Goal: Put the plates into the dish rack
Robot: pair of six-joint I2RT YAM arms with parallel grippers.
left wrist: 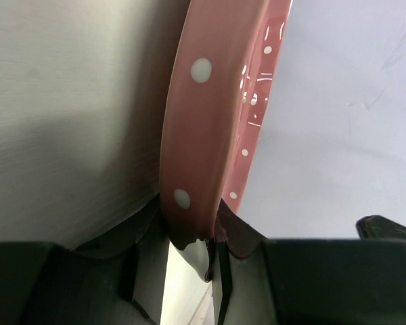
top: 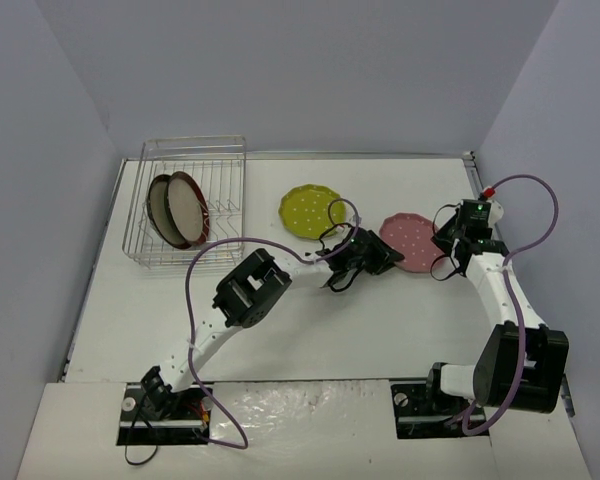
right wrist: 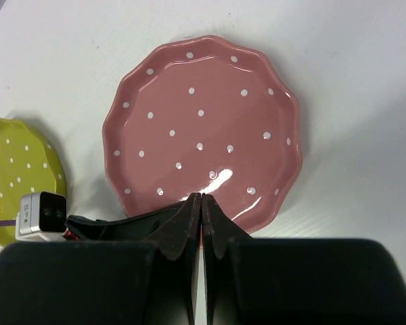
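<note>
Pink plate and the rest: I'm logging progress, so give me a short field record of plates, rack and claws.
In rack: two brown-rimmed plates, standing on edge
Not in rack: yellow plate, pink plate
Left claw: shut on pink plate's rim
Right claw: shut, empty, at pink plate's edge
Left to load: two

White tabletop [top: 380,330], pale lavender-grey walls [top: 310,70] on three sides, soft even light, faint shadows
</note>
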